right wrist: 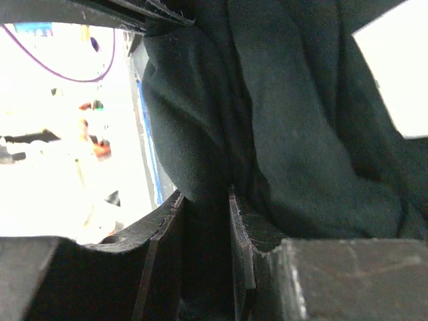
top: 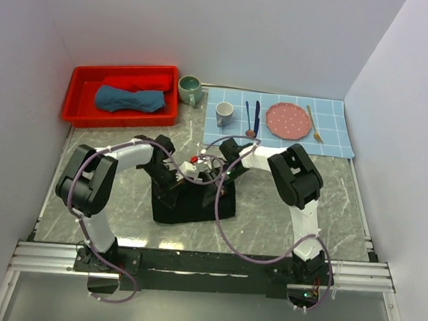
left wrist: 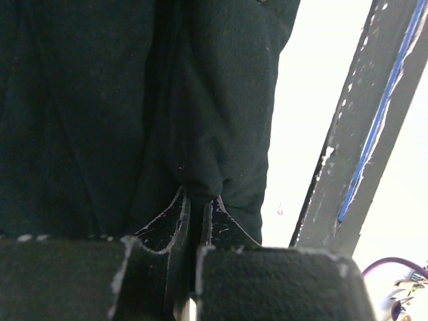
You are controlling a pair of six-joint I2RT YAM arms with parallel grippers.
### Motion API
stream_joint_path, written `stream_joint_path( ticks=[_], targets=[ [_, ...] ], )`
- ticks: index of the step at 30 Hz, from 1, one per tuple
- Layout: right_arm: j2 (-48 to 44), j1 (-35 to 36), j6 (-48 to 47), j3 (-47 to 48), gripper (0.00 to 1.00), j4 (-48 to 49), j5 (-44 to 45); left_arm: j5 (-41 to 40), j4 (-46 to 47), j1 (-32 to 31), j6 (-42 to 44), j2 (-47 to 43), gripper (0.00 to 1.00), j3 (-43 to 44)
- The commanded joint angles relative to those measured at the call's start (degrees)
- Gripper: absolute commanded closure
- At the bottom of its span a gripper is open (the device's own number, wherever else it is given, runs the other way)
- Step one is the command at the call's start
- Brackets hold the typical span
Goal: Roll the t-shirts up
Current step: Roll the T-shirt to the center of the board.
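Black t-shirt lies folded in a roughly flat, dark rectangle on the marbled counter, near the middle of its near half, between the two arms. Both claws are over its middle, close together.

The left claw is all but closed, its two fingertips nipping a thin fold of the black cloth; from the wrist view the fabric hangs above the tips in long creases. The right claw stands at a narrow gap and is opening, letting go of the same shirt. From above, the shirt's near part rests flat on the counter, while the part at the claws is gathered up; whether it is lifted clear there I cannot tell.

A slate-blue t-shirt lies rolled in the red tray at the far left corner, well apart from the arms. A green mug stands just beside the tray. To the right, a blue-checked placemat carries a white mug, cutlery and a pink plate.
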Motion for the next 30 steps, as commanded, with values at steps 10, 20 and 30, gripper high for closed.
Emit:
stream_joint_path(
  ticks=[10, 20, 30],
  targets=[
    [-26.7, -13.3, 3.9, -17.6, 0.35, 16.5, 16.1, 0.8, -13.4, 1.3, 15.4, 14.6, 0.99, 11.2],
    [-67.2, -4.3, -18.0, -43.9, 0.00, 22.9, 37.4, 2.9, -17.5, 1.2, 15.3, 18.2, 0.99, 14.9],
    [-66.7, 23.9, -41.3, -57.3, 0.00, 55.5, 54.5, 3.7, -24.3, 1.4, 16.5, 25.5, 0.99, 20.2]
  ],
)
